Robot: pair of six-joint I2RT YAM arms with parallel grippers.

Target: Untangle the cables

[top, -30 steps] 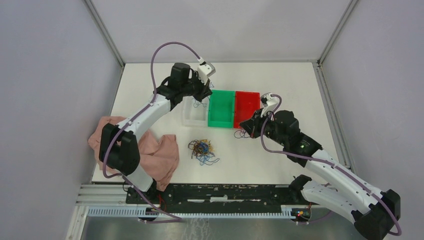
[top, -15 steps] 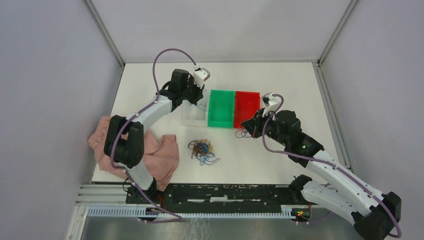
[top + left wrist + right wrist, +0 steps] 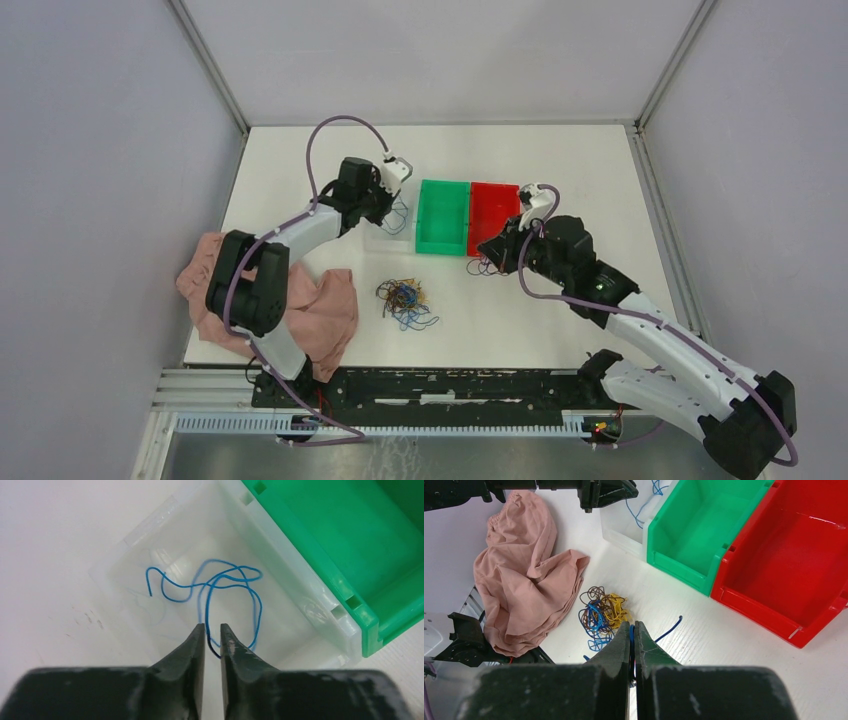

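While letting go of blue cable (image 3: 220,577) lying in clear bin (image 3: 125,555), widen left gripper (image 3: 212,626), now barely parted around cable end, then lift straight. Hold right gripper (image 3: 633,624) clamped shut on second cable (image 3: 669,627) in air before red bin (image 3: 774,615), apart from tangle (image 3: 601,612).

No words, numbers or signs are showing that can be read.
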